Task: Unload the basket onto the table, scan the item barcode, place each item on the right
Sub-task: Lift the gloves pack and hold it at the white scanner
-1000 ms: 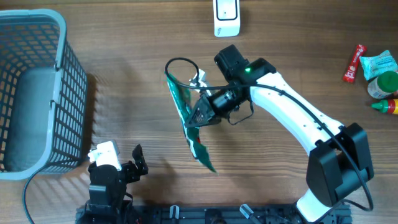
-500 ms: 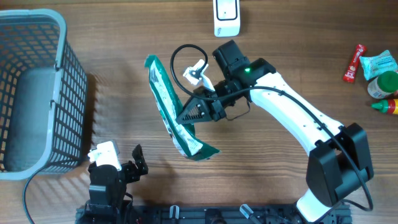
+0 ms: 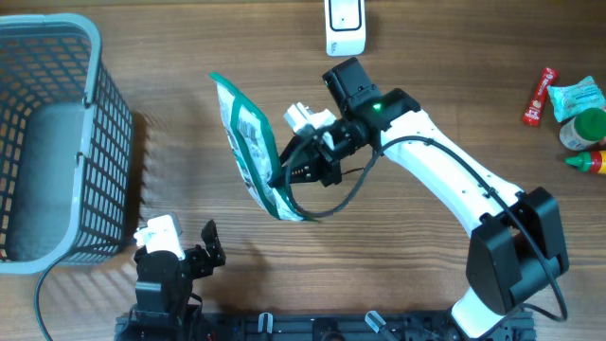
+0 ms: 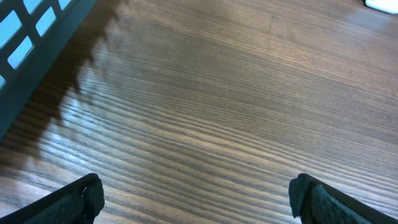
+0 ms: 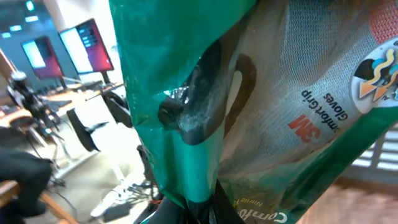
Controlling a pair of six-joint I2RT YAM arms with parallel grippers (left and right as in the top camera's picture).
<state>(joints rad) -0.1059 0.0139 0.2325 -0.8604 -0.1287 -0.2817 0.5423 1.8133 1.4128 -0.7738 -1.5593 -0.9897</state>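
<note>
Grips green glove packet (image 3: 244,133) in closed right pincer (image 3: 285,178), lifted over middle of surface (image 3: 398,275), holds left pincer (image 4: 196,190) spread wide, empty, at near edge, bare wood between packet, basket (image 3: 95,38) at left edge, scanner (image 3: 345,26) at far edge.

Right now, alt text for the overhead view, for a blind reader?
The right pincer holds a green glove packet above the wooden table, near a white scanner. A grey basket sits left; the left pincer is open, empty.

Green-and-clear 3M glove packet (image 3: 248,142), lifted on edge, tilted, pinched by right claw (image 3: 292,173), white scanner (image 3: 345,26) well apart
</note>
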